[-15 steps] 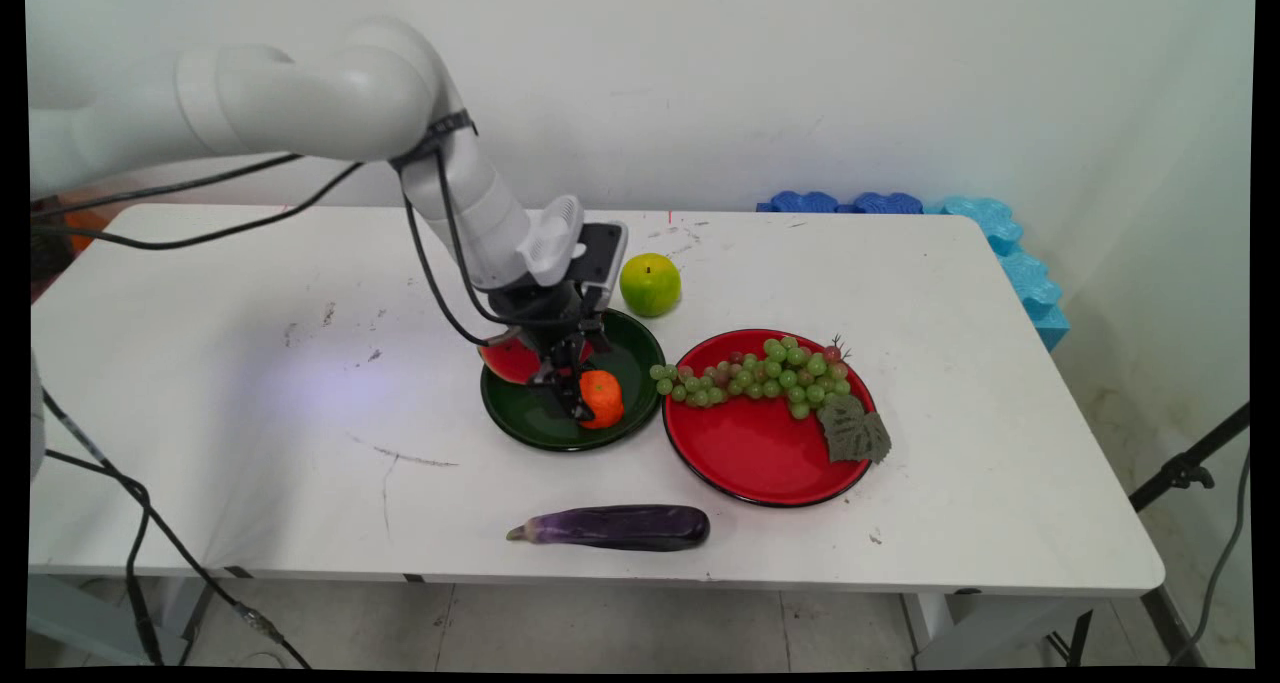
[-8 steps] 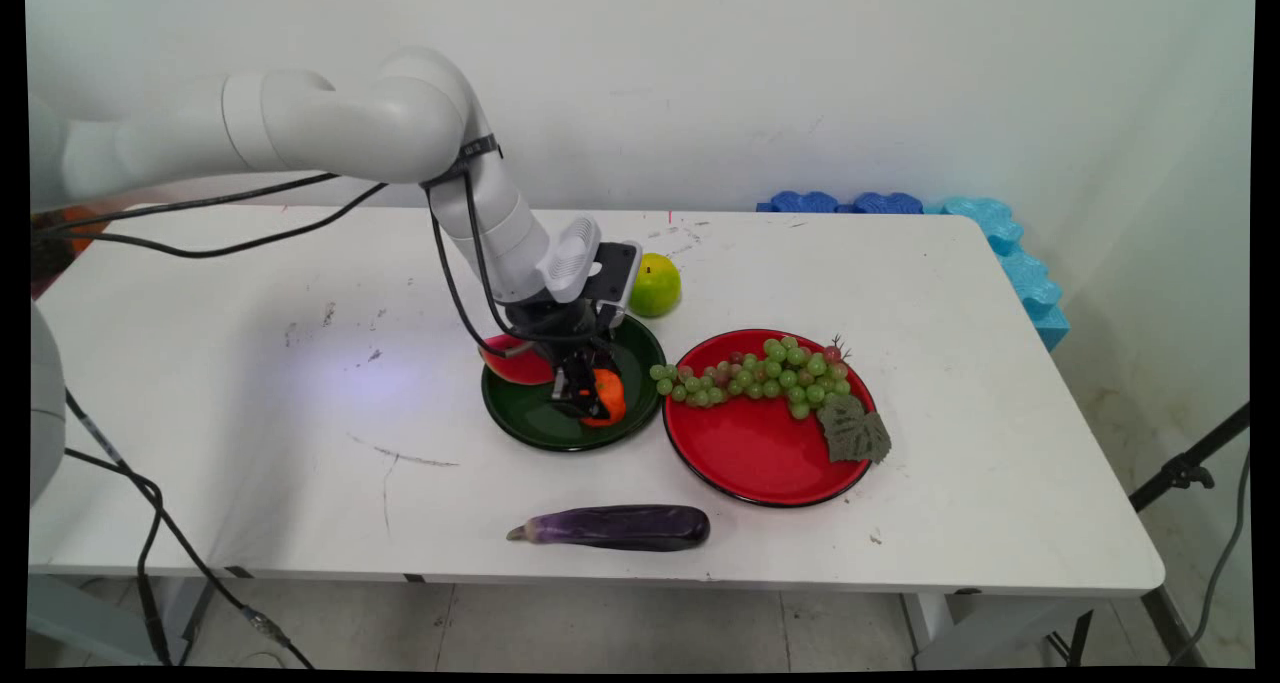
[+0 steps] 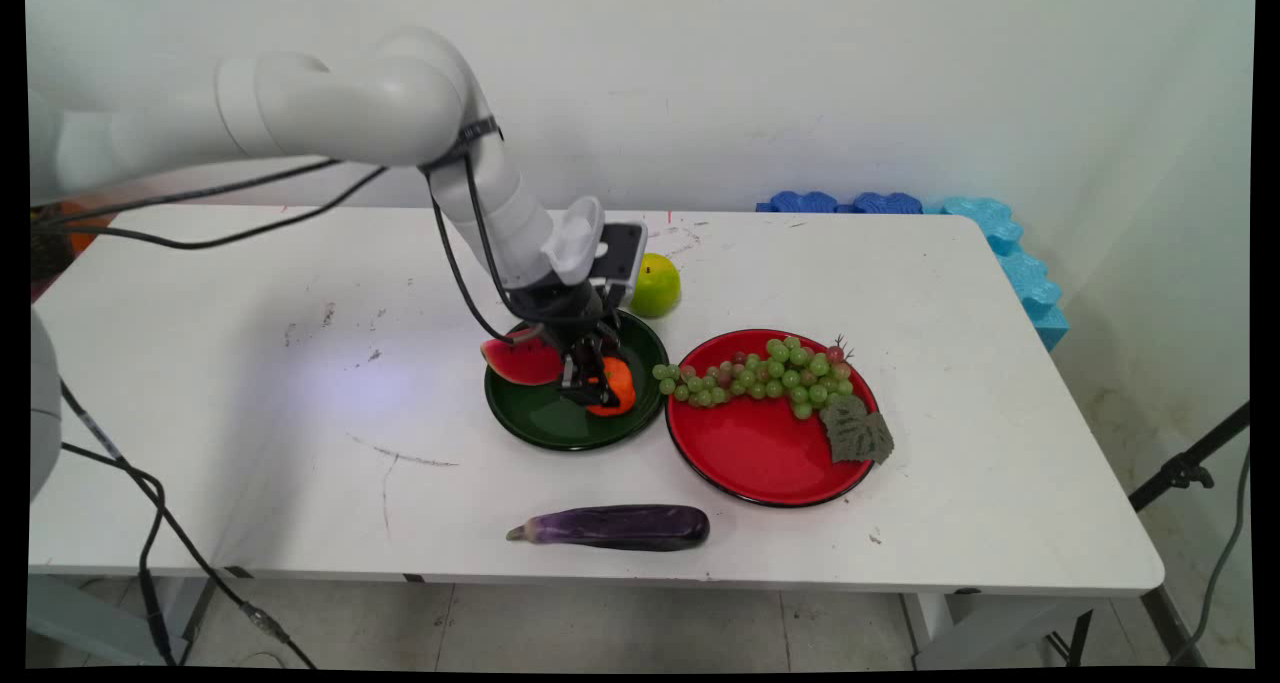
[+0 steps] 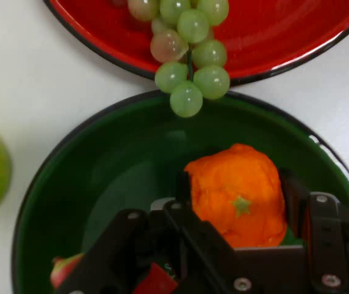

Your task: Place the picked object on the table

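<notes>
Pincer now lifted slightly, tight around orange above green plate.

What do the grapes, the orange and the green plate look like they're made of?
Grapes: probably plastic; glossy, even beads with sharp highlights, one tinged pink.
Orange: likely moulded plastic or foam, matte, with a lumpy skin and a flat moulded green star at the stem; the gripper grips it.
Green plate: hard and smooth, possibly melamine or glazed ceramic, glossy with a dark rim.
</notes>
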You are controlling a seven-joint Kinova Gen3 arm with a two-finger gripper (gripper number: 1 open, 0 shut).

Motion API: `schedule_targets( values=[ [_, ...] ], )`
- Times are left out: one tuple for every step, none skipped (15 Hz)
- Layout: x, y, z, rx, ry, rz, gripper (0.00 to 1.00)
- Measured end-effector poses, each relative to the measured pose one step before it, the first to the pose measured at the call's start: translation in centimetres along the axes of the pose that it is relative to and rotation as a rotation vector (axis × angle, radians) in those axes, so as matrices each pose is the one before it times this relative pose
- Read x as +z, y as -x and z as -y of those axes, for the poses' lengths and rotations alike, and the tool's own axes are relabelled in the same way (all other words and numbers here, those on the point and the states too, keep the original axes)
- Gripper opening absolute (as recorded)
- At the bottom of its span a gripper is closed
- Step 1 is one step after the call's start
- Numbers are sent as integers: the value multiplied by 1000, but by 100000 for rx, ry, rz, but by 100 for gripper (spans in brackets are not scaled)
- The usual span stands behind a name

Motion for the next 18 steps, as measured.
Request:
schedule_targets(
  values=[
    [-1154, -304, -209, -1588, -640, -627, 0],
    [-1385, -393, -366, -1379, -551, -769, 0],
    [-1246, -439, -462, -1349, -238, -800, 0],
    [-1375, -558, -622, -1602, -48, -1027, 0],
    [-1241, -558, -729, -1368, 350, -1001, 0],
    [-943, -427, -651, -1197, 346, -795, 0],
    [-561, -246, -471, -706, 251, -421, 0],
    [-689, -326, -655, -1262, 386, -662, 0],
    [-369, -192, -458, -686, 326, -327, 0],
    [-421, -227, -648, -1356, 366, -595, 0],
    [-161, -83, -452, -793, 321, -155, 0],
    [-87, -113, -624, -1081, 279, -370, 0],
    [36, -57, -416, -511, 207, -74, 0],
    [172, -29, -551, -1167, 19, -313, 0],
    [191, 30, -354, -828, 45, -33, 0],
    [370, 68, -435, -1309, -136, -261, 0],
    [321, 82, -261, -821, -65, 6, 0],
    [553, 192, -291, -1162, -345, -36, 0]
  ],
)
